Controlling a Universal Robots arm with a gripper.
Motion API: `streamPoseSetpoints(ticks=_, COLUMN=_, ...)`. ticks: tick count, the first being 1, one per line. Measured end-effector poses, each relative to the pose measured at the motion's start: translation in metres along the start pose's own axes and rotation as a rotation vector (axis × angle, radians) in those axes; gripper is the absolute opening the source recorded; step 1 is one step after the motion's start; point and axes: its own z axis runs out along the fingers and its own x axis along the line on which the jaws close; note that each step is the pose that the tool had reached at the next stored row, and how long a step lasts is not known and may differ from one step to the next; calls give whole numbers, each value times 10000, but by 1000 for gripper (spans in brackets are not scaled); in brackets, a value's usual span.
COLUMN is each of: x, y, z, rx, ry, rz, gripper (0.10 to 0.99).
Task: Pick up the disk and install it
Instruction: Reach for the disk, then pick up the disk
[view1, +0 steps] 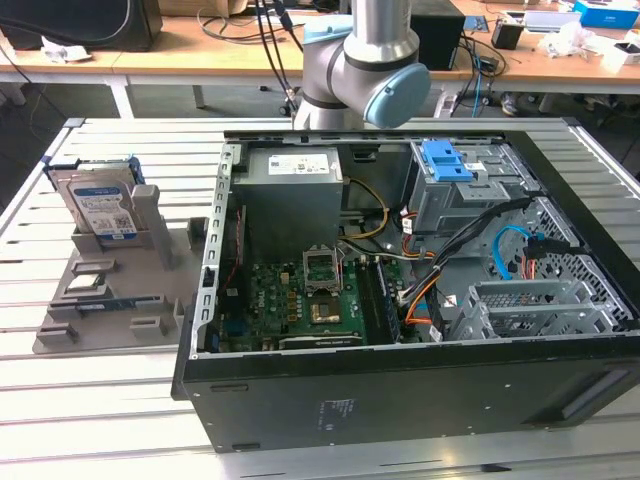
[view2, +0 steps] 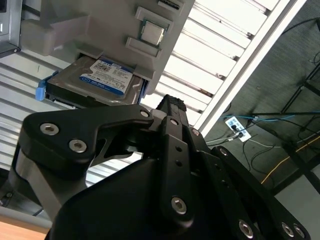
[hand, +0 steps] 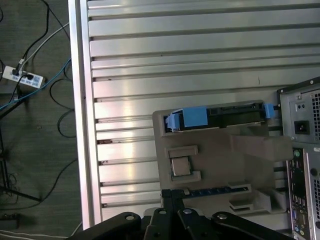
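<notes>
The disk (view1: 100, 205) stands upright on its edge in a slot of a grey holder (view1: 110, 300), on the slatted table at the exterior view's left. It is silver with a white-and-blue label and a blue carrier bracket. Its label face shows in the second wrist view (view2: 107, 77), and its top edge with the blue bracket shows in the first wrist view (hand: 220, 116). My gripper (view2: 172, 107) hangs above the holder, apart from the disk, with nothing seen in it. Its black linkages (hand: 172, 200) lie over the holder's near end.
An open black computer case (view1: 400, 380) lies to the holder's right in the exterior view, with a grey power-supply box (view1: 292, 190), a blue latch (view1: 447, 160) on the drive cage and a motherboard. A small chip (hand: 181, 166) sits in the holder. The table edge (hand: 80, 125) borders floor cables.
</notes>
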Motion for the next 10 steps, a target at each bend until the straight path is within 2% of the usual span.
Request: streamPoseSetpoints(ticks=10, x=-4, y=0, z=0, rx=1, ry=0, rz=-1, gripper=106)
